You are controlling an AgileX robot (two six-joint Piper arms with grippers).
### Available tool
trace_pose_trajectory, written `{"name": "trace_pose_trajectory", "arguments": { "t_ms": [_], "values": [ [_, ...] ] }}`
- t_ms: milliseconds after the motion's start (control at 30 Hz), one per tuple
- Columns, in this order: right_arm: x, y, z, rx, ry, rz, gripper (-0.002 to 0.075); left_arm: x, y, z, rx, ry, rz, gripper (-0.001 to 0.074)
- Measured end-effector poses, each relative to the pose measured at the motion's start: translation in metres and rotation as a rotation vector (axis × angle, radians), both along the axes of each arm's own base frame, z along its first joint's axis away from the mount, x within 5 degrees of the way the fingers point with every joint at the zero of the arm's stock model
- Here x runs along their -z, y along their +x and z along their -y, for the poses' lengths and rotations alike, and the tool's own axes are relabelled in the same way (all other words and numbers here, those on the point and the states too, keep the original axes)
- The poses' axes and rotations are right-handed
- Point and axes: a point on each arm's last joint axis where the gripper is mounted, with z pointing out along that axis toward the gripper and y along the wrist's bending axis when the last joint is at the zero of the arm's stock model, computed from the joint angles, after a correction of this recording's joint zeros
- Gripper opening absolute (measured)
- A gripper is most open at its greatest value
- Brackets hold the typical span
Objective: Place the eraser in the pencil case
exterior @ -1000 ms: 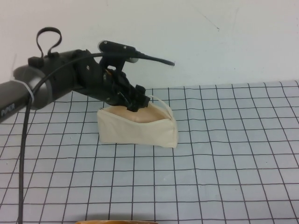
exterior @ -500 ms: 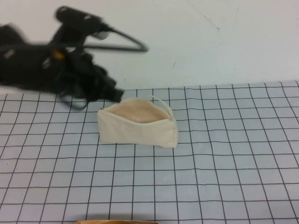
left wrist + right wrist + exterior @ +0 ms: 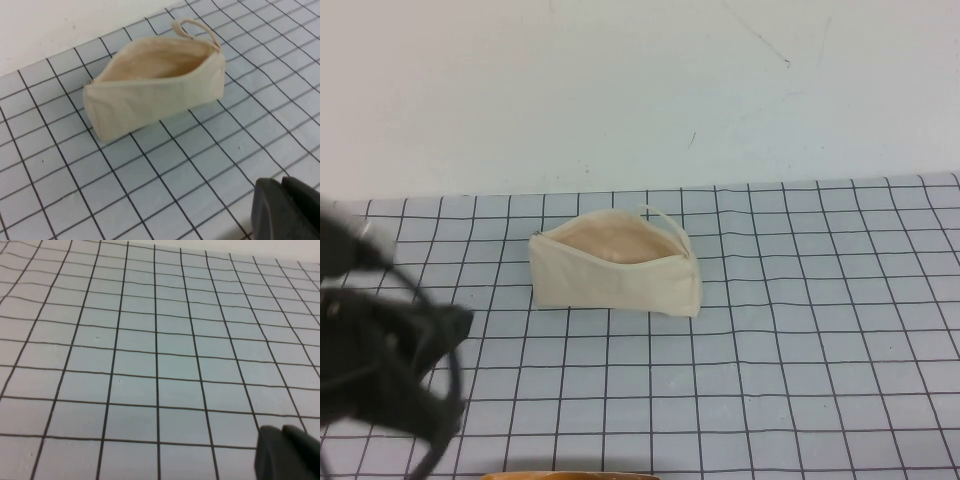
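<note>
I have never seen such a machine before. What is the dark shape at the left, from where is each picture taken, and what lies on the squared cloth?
This is a robot with two arms; each arm ends in a grasping tool. One picture comes from a raised camera looking down at the table. The blurred dark shape there is the left arm with its left tool, at the near left of the cloth. The other two pictures come from cameras on the wrists; in each, only a dark corner of the tool shows: the left one and the right tool. On the grid cloth stands a cream pencil case, its top unzipped and open. No eraser is visible, and neither tool visibly holds anything.
</note>
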Motion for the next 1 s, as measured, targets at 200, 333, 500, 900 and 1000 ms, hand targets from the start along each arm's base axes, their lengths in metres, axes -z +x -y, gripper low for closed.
{"name": "trace_pose_trajectory", "arguments": {
  "t_ms": [200, 333, 500, 900, 1000],
  "values": [
    [0.000, 0.000, 0.000, 0.000, 0.000, 0.000, -0.0001, -0.011, -0.034, -0.012, 0.014, 0.016, 0.084, 0.0000],
    [0.000, 0.000, 0.000, 0.000, 0.000, 0.000, -0.0001, -0.013, -0.053, -0.025, -0.032, 0.042, 0.166, 0.0000],
    [0.000, 0.000, 0.000, 0.000, 0.000, 0.000, -0.0001, 0.010, -0.074, -0.039, -0.134, -0.012, 0.206, 0.0000],
    [0.000, 0.000, 0.000, 0.000, 0.000, 0.000, -0.0001, 0.103, -0.107, -0.065, -0.433, -0.174, 0.312, -0.0001],
    [0.000, 0.000, 0.000, 0.000, 0.000, 0.000, -0.0001, 0.122, -0.108, -0.068, -0.485, -0.165, 0.304, -0.0001]
  ]
}}
